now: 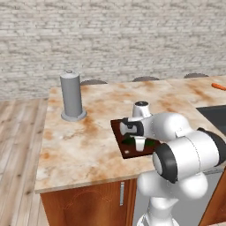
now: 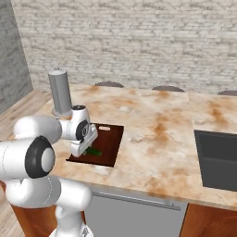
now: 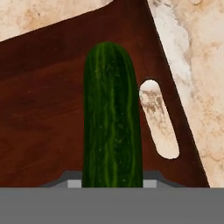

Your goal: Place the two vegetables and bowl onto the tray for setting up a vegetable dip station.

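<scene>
My gripper is shut on the slim dark green vegetable, whose free end points away from the hand. It hangs low over the dark reddish-brown tray, beside the tray's slot handle; I cannot tell whether it touches the wood. In the base views the tray lies near the counter's front edge, with the green vegetable and gripper above its near end. The orange carrot lies far to the right on the counter. The bowl is out of view.
A tall grey cylinder stands on the counter left of the tray. A dark sink is sunk into the counter at the right. Stool tops show past the far edge. Marble counter lies between tray and sink.
</scene>
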Tool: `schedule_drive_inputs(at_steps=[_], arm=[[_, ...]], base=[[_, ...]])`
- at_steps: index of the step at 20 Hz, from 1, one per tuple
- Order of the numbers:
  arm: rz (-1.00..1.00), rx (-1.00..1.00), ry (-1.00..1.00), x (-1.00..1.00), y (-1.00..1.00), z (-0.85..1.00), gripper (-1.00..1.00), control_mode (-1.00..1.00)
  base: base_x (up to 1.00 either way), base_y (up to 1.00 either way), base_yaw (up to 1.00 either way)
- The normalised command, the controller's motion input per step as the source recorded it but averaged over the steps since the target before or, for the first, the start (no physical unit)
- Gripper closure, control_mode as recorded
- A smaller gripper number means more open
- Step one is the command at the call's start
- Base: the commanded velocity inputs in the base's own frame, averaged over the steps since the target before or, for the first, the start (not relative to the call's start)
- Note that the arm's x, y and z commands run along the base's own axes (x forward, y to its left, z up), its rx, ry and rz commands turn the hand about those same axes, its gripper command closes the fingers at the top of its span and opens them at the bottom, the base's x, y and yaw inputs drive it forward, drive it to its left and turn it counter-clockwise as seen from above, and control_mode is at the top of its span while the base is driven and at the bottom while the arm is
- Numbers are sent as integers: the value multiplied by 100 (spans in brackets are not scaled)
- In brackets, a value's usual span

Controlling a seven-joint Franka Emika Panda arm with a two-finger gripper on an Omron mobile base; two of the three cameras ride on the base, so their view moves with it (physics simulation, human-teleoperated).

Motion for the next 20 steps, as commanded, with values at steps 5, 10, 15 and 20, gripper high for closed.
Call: schedule_drive_inputs(at_steps=[5, 10, 15, 20], arm=[[1, 4, 0, 0, 0, -19, 100, -100], [0, 3, 1, 0, 0, -19, 100, -100], [0, 1, 5, 0, 0, -13, 100, -100], [4, 0, 0, 4, -1, -11, 100, -100]], base=[[0, 0, 0], [0, 0, 0], [0, 0, 0], [0, 0, 0]])
